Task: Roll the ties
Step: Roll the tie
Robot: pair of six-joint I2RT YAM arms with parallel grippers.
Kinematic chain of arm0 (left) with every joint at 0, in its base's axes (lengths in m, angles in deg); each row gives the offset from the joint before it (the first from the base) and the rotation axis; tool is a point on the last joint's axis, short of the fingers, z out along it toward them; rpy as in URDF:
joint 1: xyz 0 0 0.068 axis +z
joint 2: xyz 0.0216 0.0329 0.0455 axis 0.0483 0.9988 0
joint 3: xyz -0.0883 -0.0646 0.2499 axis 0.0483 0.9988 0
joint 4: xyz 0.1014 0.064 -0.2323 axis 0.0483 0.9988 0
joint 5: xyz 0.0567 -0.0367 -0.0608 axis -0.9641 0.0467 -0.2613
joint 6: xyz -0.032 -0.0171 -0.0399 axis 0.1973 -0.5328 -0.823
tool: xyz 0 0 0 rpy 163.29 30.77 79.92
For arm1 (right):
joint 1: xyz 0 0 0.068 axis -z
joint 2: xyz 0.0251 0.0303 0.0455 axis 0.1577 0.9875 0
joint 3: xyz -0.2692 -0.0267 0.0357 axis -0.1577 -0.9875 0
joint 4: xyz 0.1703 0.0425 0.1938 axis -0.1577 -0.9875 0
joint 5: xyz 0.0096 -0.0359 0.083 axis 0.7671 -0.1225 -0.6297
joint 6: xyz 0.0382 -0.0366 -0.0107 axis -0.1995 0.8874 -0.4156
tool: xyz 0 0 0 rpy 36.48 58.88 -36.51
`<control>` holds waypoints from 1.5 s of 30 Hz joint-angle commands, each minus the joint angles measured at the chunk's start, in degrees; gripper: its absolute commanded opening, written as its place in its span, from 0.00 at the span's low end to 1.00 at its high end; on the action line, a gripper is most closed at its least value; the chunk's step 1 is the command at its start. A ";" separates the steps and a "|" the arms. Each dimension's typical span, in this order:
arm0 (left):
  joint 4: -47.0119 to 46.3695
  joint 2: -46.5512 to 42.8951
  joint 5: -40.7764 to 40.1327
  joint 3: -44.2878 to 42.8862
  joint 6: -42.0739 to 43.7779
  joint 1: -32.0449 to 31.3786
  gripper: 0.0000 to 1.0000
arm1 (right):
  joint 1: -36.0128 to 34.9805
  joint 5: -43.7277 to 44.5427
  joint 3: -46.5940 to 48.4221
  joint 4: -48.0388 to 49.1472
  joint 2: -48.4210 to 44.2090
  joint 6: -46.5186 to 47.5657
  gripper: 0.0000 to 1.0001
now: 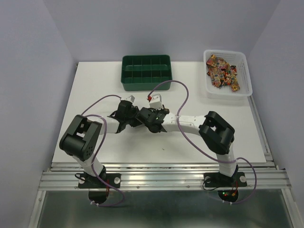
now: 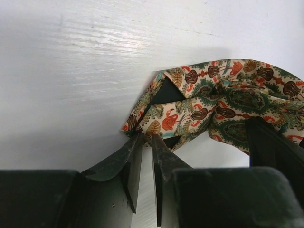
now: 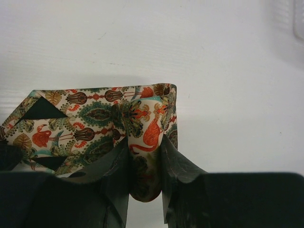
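Observation:
One tie (image 2: 213, 99), cream with red, green and brown paisley, lies on the white table between my two grippers. My left gripper (image 2: 146, 137) is nearly closed, its tips slightly apart at the edge of the tie's folded pointed end. My right gripper (image 3: 145, 147) is shut on a rolled loop of the same tie (image 3: 95, 118), which bulges between its fingers. In the top view both grippers, left (image 1: 128, 118) and right (image 1: 145, 118), meet at the table's middle and hide the tie. Several more ties (image 1: 222, 71) lie bundled in the white basket.
A green compartment tray (image 1: 124, 71) stands at the back centre. The white basket (image 1: 246, 76) stands at the back right. Purple cables loop over both arms. The right gripper's dark finger (image 2: 273, 147) shows in the left wrist view.

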 commanded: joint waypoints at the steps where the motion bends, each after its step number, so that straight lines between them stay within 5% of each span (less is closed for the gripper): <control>1: 4.13 -1.95 -0.72 1.94 1.31 1.46 0.27 | -0.98 -1.96 2.65 2.31 1.89 0.03 0.20; 19: 3.34 -4.67 3.06 2.03 2.19 4.89 0.28 | -1.77 -11.44 4.24 6.62 4.00 0.03 0.24; 28: 3.52 -6.17 3.41 1.33 3.34 5.24 0.28 | -1.77 -14.87 5.20 6.79 4.61 -1.73 0.34; 34: 3.60 -6.17 3.68 0.80 3.78 5.24 0.28 | -1.77 -18.04 4.50 7.93 3.65 -2.17 0.53; 45: 0.97 -5.38 7.10 -0.52 4.83 5.59 0.34 | -0.80 -22.78 2.31 12.50 1.54 -2.16 0.62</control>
